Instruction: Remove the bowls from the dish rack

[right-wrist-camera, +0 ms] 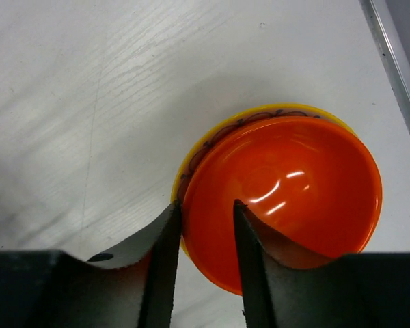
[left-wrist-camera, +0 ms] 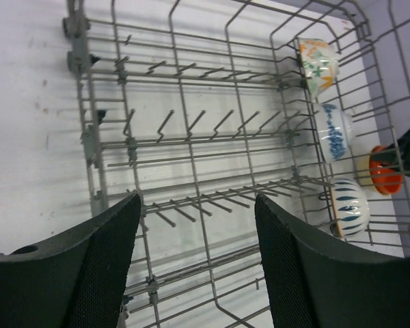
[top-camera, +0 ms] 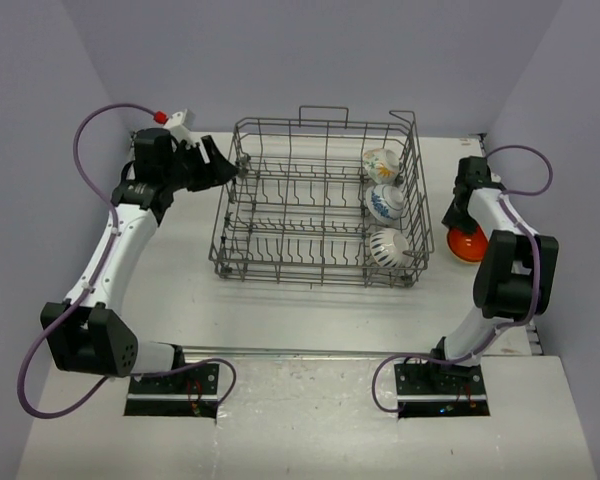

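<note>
The grey wire dish rack (top-camera: 280, 205) stands mid-table. Three patterned white bowls lie on edge along its right side: a yellowish one (top-camera: 381, 163), a blue one (top-camera: 385, 202) and a dark-striped one (top-camera: 389, 246); all show in the left wrist view (left-wrist-camera: 318, 65) (left-wrist-camera: 335, 133) (left-wrist-camera: 348, 205). The orange bowl (right-wrist-camera: 287, 184) sits nested in the pale yellow bowl (right-wrist-camera: 205, 147) on the table right of the rack (top-camera: 467, 243). My right gripper (right-wrist-camera: 206, 205) straddles the orange bowl's far rim, fingers slightly apart. My left gripper (left-wrist-camera: 198, 201) is open and empty at the rack's left end (top-camera: 230, 170).
The rack's handle loop (top-camera: 323, 112) rises at its far side. The table's right edge (right-wrist-camera: 393, 61) runs close beside the stacked bowls. Purple walls close in on both sides. The rack's left two thirds hold only tines (left-wrist-camera: 191, 126).
</note>
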`<state>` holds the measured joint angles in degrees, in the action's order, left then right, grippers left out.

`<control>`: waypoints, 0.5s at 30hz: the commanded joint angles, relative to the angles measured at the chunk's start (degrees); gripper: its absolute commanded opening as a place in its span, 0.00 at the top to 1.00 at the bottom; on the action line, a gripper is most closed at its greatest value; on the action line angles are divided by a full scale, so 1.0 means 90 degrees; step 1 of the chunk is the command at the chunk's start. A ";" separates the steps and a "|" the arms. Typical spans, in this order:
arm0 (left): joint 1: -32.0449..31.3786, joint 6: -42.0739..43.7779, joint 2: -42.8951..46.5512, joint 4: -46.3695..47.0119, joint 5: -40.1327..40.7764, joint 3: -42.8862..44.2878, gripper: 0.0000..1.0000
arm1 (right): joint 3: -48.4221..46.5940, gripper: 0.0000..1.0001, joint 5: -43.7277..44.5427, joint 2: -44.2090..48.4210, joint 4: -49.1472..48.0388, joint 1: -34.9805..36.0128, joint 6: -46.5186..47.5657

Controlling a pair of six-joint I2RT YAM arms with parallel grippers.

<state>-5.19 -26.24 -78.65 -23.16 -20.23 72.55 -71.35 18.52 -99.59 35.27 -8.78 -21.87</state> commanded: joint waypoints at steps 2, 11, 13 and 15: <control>-0.0525 0.0054 0.0145 -0.0065 -0.0486 0.0561 0.30 | -0.0314 0.59 -0.0242 0.0538 -0.0051 0.0008 -0.0100; -0.2039 -0.0804 -0.0332 0.1340 -0.1326 0.0259 0.28 | -0.0627 0.34 -0.0407 0.1523 0.0339 0.0018 -0.0070; -0.2371 -0.0912 -0.0498 0.1576 -0.1414 0.0181 0.28 | -0.0607 0.32 -0.0621 0.1787 0.0388 0.0028 -0.0090; -0.2576 -0.1234 -0.0772 0.2083 -0.1705 0.0074 0.28 | -0.0617 0.32 -0.1061 0.2197 0.0446 0.0076 -0.0119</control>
<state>-26.17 -32.64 -82.76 -12.38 -30.57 74.96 -74.63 13.50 -84.82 37.23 -8.60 -22.28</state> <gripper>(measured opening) 0.717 0.679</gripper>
